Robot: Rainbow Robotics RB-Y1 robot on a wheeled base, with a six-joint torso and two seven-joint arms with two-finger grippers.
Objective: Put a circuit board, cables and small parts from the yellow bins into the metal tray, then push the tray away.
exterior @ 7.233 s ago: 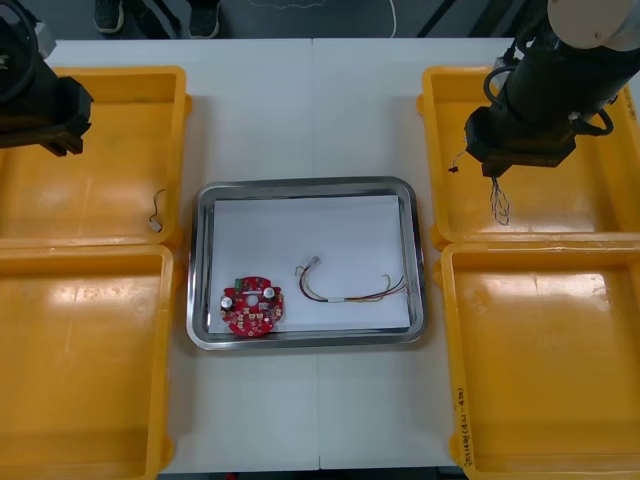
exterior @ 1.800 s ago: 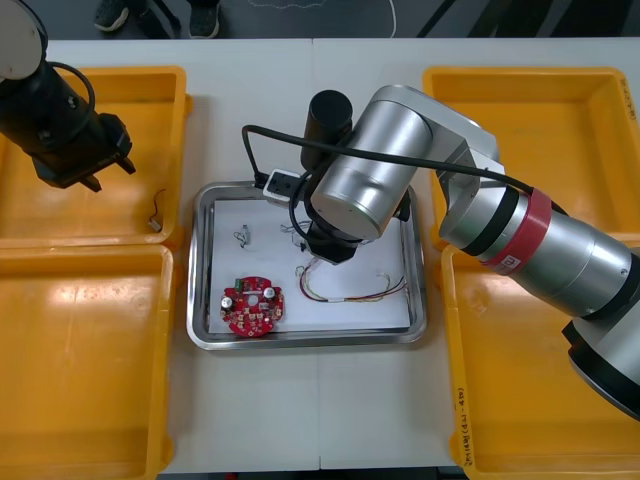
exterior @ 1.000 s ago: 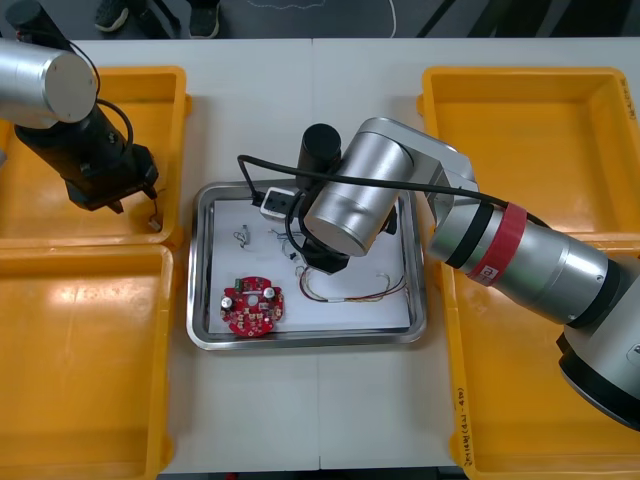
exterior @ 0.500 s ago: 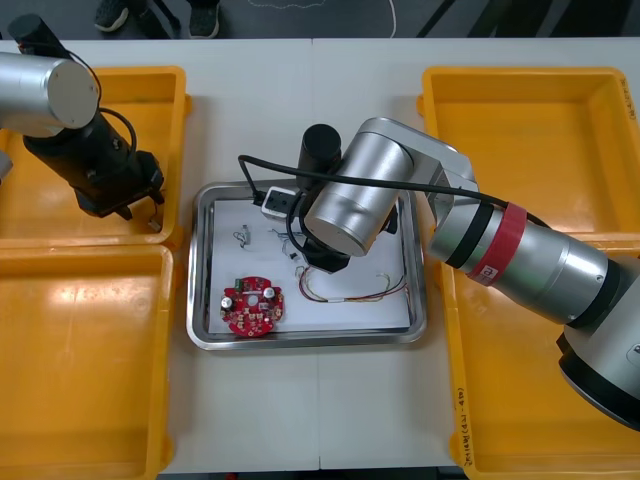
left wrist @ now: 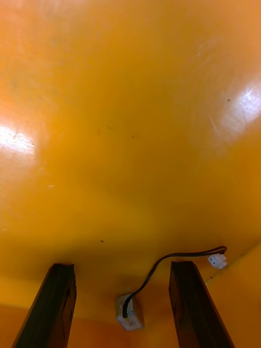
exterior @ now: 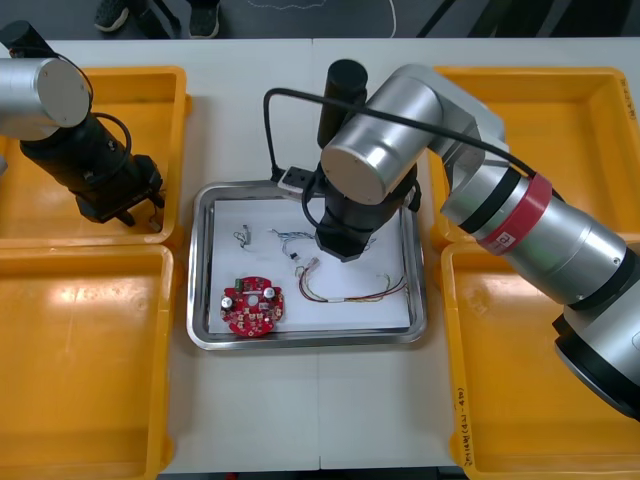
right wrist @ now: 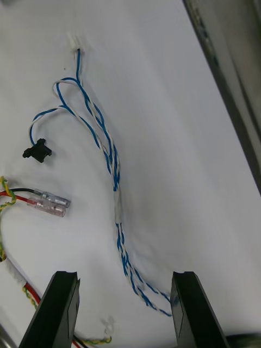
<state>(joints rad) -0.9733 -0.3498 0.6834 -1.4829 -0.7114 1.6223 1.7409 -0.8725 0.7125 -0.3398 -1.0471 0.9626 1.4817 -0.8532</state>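
Note:
The metal tray [exterior: 197,300], white inside, holds a red circuit board [exterior: 252,308], a small metal part [exterior: 241,237], a red and yellow cable [exterior: 352,292] and a twisted blue and white cable [exterior: 290,238]. My right gripper [exterior: 338,250] hangs over the tray's middle. In the right wrist view the right gripper [right wrist: 123,278] is open, and the blue and white cable [right wrist: 111,157] lies loose on the white floor, one end between the fingers. My left gripper [exterior: 135,212] sits low in the far left bin. It is open [left wrist: 122,269], with a black cable [left wrist: 157,263] lying just beyond its fingertips.
Yellow bins flank the tray: far left [exterior: 60,90], near left [exterior: 80,360], far right [exterior: 560,120], near right [exterior: 540,400]. My right arm's silver and red forearm crosses above the tray's right rim and the right bins. The black cable lies in the far left bin's corner by its wall.
My right gripper has opened and let the blue and white cable drop onto the tray, then lifted and shifted right. The left gripper has edged closer to the black cable.

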